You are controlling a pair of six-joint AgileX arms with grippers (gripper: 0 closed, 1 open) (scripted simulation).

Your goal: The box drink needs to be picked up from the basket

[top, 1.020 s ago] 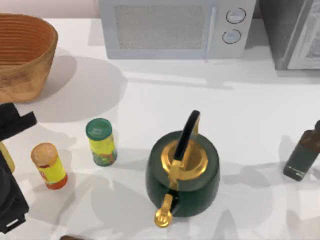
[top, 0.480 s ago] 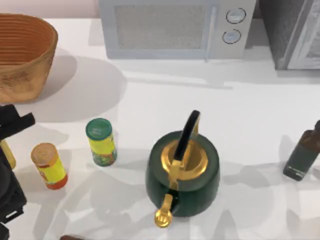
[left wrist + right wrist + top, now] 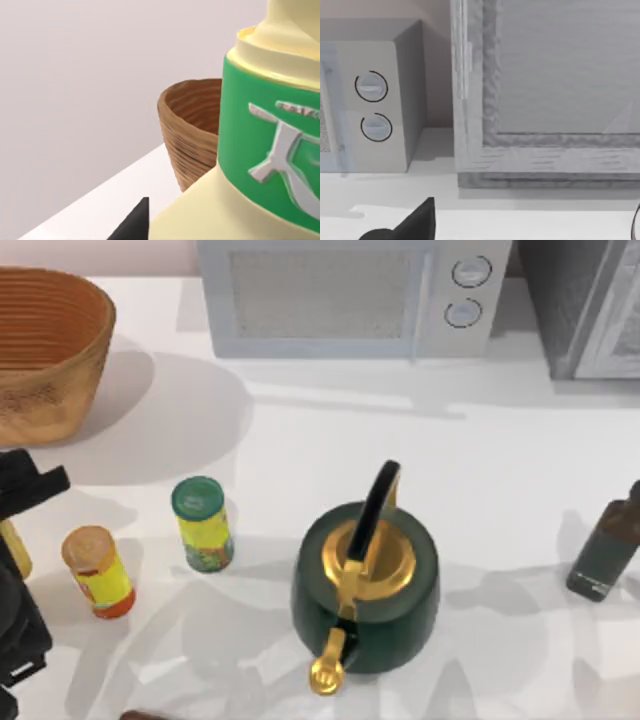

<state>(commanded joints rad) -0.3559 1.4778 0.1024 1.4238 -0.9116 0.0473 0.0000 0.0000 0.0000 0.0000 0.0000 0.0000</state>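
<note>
My left gripper (image 3: 12,540) sits at the table's left edge, below the basket (image 3: 45,350) and close to it. The box drink (image 3: 270,150) is out of the basket: a pale yellow sliver (image 3: 12,550) shows beside the black arm, and the left wrist view has its green label right at the camera. I cannot tell how the jaws stand (the carton looks held, but no finger contact is visible). The green-lidded can (image 3: 202,523) and orange-lidded can (image 3: 96,571) stand nearby. My right gripper (image 3: 415,222) faces the microwave (image 3: 365,100); its jaws I cannot tell either.

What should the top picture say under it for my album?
Dark green kettle with gold lid sits mid-table; two yellow cans stand beside an orange-brown wicker basket.
</note>
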